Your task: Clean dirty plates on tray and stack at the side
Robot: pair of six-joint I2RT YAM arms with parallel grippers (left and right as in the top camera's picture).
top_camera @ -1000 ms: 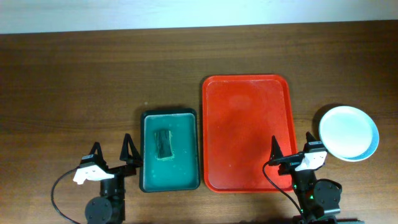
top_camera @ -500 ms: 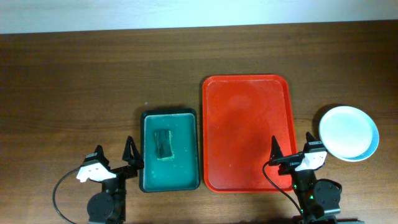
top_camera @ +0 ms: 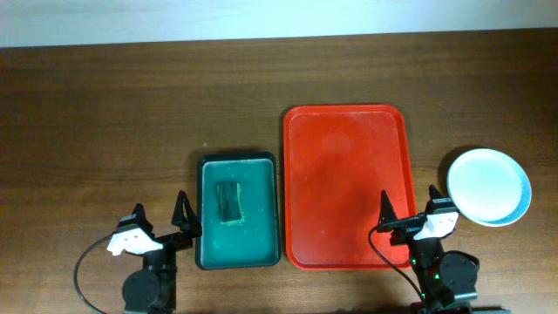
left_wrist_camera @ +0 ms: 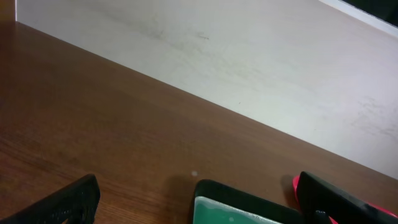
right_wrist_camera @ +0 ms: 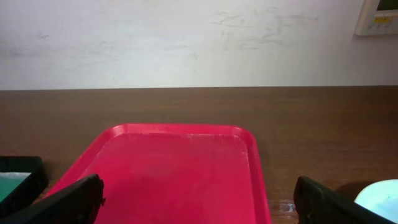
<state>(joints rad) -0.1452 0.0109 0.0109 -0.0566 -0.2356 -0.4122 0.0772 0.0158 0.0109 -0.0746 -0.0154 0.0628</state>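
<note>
The red tray (top_camera: 346,185) lies right of centre with nothing on it; it also shows in the right wrist view (right_wrist_camera: 174,171). The pale blue plates (top_camera: 488,186) sit stacked on the table to its right, their top face without a smear; an edge shows in the right wrist view (right_wrist_camera: 379,194). How many plates are in the stack cannot be told. My left gripper (top_camera: 159,216) is open and empty at the front left, beside the teal tray. My right gripper (top_camera: 408,207) is open and empty at the red tray's front right corner.
A dark teal tray (top_camera: 237,209) with a sponge (top_camera: 229,201) sits left of the red tray; its corner shows in the left wrist view (left_wrist_camera: 249,202). A pale wall (right_wrist_camera: 186,43) runs along the table's far edge.
The left gripper has barely moved and is still beside the teal tray. The right arm, plates and trays have not moved.
</note>
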